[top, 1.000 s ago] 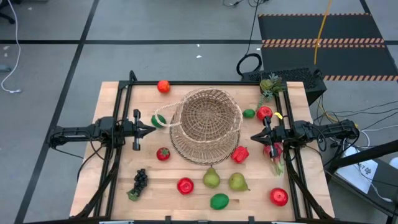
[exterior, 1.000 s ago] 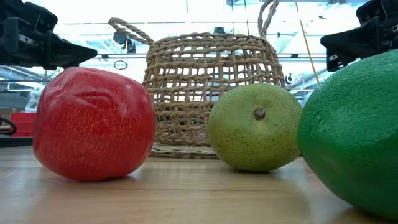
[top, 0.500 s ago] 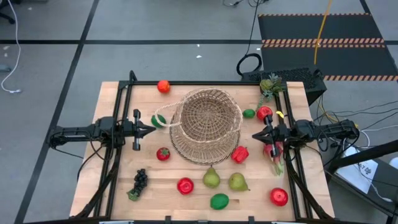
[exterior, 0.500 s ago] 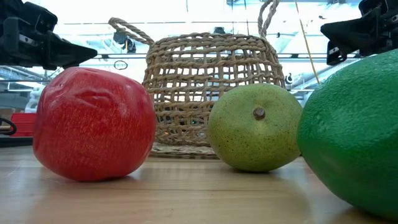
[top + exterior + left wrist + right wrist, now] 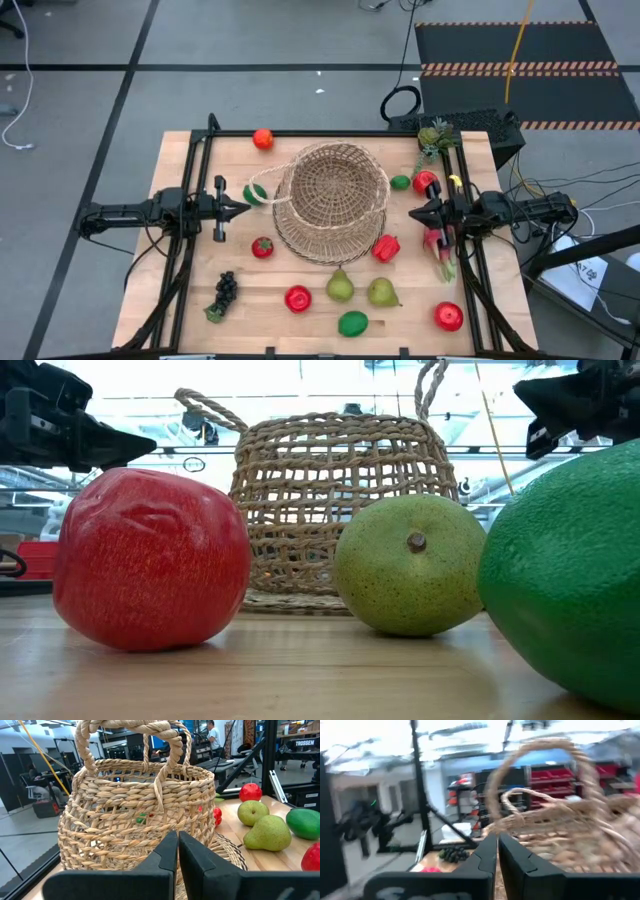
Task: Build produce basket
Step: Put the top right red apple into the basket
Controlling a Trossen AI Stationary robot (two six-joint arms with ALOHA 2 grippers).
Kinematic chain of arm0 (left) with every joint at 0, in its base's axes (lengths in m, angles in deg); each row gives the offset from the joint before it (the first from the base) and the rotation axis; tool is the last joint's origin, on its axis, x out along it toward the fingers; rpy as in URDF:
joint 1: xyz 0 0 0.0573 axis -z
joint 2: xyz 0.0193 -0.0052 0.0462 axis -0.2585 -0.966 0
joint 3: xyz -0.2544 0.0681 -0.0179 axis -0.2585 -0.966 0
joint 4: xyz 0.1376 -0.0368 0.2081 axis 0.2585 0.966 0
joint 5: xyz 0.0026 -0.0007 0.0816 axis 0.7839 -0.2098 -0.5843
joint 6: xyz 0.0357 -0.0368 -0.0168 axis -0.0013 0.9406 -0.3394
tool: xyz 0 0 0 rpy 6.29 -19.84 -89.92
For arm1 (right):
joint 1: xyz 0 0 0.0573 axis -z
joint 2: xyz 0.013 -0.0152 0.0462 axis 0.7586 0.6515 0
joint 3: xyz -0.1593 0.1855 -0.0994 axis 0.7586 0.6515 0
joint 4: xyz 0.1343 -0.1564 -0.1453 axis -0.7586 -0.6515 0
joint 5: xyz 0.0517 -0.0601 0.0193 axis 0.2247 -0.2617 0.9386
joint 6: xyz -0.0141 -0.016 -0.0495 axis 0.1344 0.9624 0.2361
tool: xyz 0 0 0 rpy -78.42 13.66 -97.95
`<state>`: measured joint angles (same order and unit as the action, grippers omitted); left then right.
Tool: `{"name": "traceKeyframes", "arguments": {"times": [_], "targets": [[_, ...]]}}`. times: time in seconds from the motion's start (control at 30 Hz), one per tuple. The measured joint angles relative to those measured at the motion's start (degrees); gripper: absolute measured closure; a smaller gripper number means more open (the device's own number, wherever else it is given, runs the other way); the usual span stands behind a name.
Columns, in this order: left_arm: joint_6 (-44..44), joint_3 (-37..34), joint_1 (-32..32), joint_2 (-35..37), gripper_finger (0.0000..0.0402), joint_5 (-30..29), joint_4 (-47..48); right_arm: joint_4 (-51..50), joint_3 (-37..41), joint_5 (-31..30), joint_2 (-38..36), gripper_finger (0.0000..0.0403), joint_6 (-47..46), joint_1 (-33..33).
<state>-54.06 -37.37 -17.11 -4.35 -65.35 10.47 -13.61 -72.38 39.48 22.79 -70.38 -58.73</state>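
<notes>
Wicker basket (image 5: 333,200) mid-table; left hand (image 5: 246,208) and right hand (image 5: 412,212) flank it, fingers together, holding nothing.

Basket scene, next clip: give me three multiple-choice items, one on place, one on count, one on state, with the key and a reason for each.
1. Where do the dark grapes lie?
A. Inside the basket
B. On the table's near-left part
C. Under the right end effector

2. How many green pears stand on the table in the high view?
A. Two
B. Four
C. None

3. What state is the left end effector in?
A. Wide open
B. Shut on a pear
C. Shut, holding nothing

Key: 1 B, the grapes sit on wood well apart from the basket. 2 A, one pear and another pear side by side. 3 C, its fingers meet with nothing between them.
</notes>
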Motion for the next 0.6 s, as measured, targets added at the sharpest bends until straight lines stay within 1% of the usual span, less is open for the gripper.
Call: {"name": "traceKeyframes", "arguments": {"times": [0.07,0.13,0.2,0.33,0.43,0.6], "targets": [[0.0,0.02,0.0,0.0,0.0382,-0.02,-0.01,-3.31,-1.72,-1.19,0.47,0.0392,-2.0,0.02],[0.0,0.0,0.0,0.0,0.0382,-0.02,0.01,-9.86,-3.63,-1.23,1.78,0.0392,-3.91,-0.04],[0.0,0.0,0.0,0.0,0.0382,-0.02,-0.01,-11.77,-6.88,-1.43,3.54,0.0395,-5.58,-0.04],[0.0,0.01,0.0,-0.02,0.0382,-0.01,0.02,-16.4,-12.84,-1.36,8.23,0.0401,-5.86,-0.04],[0.0,0.0,0.0,-0.02,0.0382,0.04,-0.01,-18.99,-19.35,-1.46,12.03,0.0402,-5.66,-0.04],[0.0,0.0,0.0,0.0,0.0382,0.02,0.0,-29.03,-31.87,-1.65,18.61,0.0402,-5.75,-0.04]]}}
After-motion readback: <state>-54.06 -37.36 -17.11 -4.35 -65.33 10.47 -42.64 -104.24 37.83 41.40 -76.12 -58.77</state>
